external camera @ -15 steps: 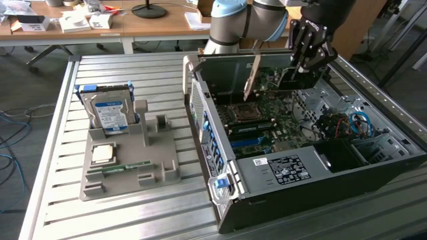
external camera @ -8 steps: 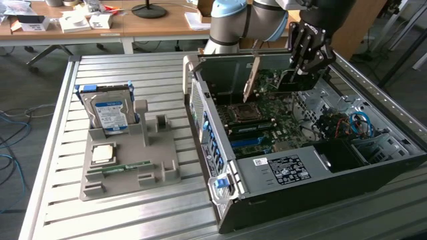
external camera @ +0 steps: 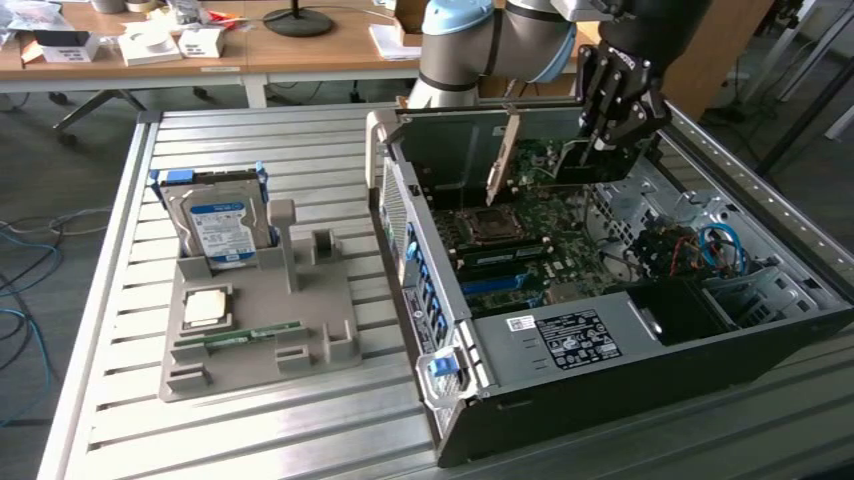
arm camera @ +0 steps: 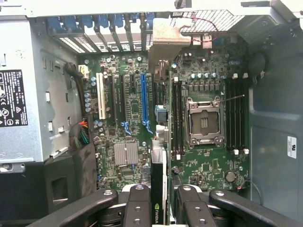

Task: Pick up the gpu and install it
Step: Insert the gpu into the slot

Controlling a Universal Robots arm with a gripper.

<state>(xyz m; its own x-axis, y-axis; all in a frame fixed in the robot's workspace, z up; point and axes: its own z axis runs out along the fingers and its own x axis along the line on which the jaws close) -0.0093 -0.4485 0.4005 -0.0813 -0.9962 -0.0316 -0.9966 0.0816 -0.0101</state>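
Exterior view is showing you the pickup already done. On its left, the moulded grey plastic tray [external camera: 314,320] is sitting on the ribbed metal surface [external camera: 267,420]. It is carrying an upright boxy hard drive [external camera: 220,225], a flat square silvery chip [external camera: 204,308] and a narrow green memory stick [external camera: 240,335].

Moving right, the black sheet-metal computer case [external camera: 641,400] is lying open on its side, and its green circuit board [external camera: 534,250] is showing crowded plastic slots and shiny parts.

Further right, the tool [external camera: 603,135] is clamping its black jointed fingers on the graphics card [external camera: 577,168]. It is holding the thin black card edge-down inside the case, over the board.

Wrist view is giving you that card edge-on, running between the long blue slot [arm camera: 142,101] and the square metal processor socket [arm camera: 203,123]. Its pale bracket [arm camera: 165,33] is reaching toward the case's rear wall.

I am judging the card lined up with a slot, but I cannot tell whether its contacts are entering. By that reading, seating it is the part remaining.
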